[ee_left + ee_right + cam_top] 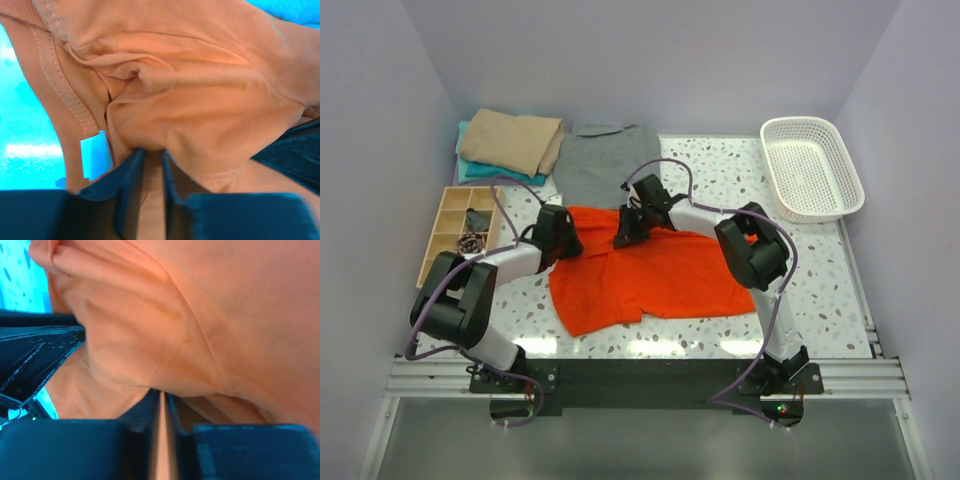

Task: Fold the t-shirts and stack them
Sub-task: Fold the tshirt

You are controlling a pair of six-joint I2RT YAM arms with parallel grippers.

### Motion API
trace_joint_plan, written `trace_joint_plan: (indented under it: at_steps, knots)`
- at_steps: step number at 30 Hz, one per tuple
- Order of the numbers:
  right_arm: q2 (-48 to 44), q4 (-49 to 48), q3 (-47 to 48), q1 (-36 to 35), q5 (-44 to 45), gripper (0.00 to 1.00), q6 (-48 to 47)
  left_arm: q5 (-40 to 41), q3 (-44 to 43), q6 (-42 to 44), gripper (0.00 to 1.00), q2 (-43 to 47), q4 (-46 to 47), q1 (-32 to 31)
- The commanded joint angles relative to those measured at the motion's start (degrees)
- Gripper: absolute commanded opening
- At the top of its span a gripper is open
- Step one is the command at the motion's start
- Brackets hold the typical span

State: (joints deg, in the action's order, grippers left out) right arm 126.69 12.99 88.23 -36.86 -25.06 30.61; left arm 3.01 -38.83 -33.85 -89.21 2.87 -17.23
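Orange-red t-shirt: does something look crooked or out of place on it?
Yes. The orange-red t-shirt lies skewed and wrinkled on the table, not square to its edges. Its far edge is bunched where the left gripper and the right gripper pinch it. Nothing looks spilled or damaged.

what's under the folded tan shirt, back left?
A folded teal shirt; only its left and front edges show. The tan shirt covers the rest.

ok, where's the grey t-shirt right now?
Top view: the grey cloth t-shirt lies flat at the table's far centre, just beyond the orange-red cloth t-shirt and right of the folded tan shirt stacked on the folded teal shirt.
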Motion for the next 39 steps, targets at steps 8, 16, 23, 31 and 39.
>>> trace_joint_plan:
  at_steps: [8, 16, 23, 31, 39]
  knots:
    - [-0.5, -0.9, 0.1, -0.2, -0.4, 0.0, -1.8, -0.9, -2.6, 0.9, 0.15, 0.4, -2.6, 0.4]
    - [-6.7, 1.0, -2.4, -0.1, 0.1, 0.0, -3.1, -0.3, -8.0, 3.0, 0.2, 5.4, -11.5, 0.4]
    - [-9.0, 1.3, -4.2, -0.2, 0.1, 0.06, -3.5, -0.7, -9.9, 3.8, 0.2, 7.0, -15.1, 0.4]
    - [-3.8, 0.2, -1.0, -0.2, 2.2, 0.48, -3.1, 1.0, -6.5, 2.6, 0.57, 7.0, -11.5, 0.5]
    - [0.0, 0.6, 4.1, -0.3, 1.7, 0.43, -2.3, 1.6, -5.8, 2.2, 0.57, 6.5, -11.0, 0.7]
